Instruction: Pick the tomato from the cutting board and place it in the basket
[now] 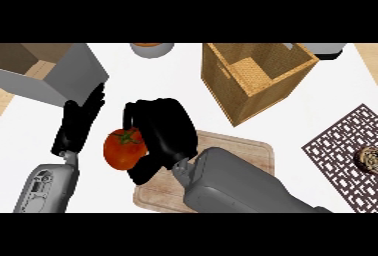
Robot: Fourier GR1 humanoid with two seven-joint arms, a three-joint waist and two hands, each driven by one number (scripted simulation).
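A red tomato (120, 149) with a green stem shows at the left end of the wooden cutting board (247, 150). My right hand (164, 132) comes over the board and curls round the tomato, fingers above it and thumb below. Whether the tomato touches the board is hidden. The tall woven basket (258, 75) stands behind and to the right of the board, open at the top. Left of the tomato, my left hand (77, 125) rests open with its fingers pointing up, touching nothing.
A grey open box (52, 75) stands at the back left, close to the left hand. A bowl (152, 49) and a dark container (325, 49) sit at the far edge. A dark patterned mat (343, 145) bearing a small round object (367, 158) lies at the right.
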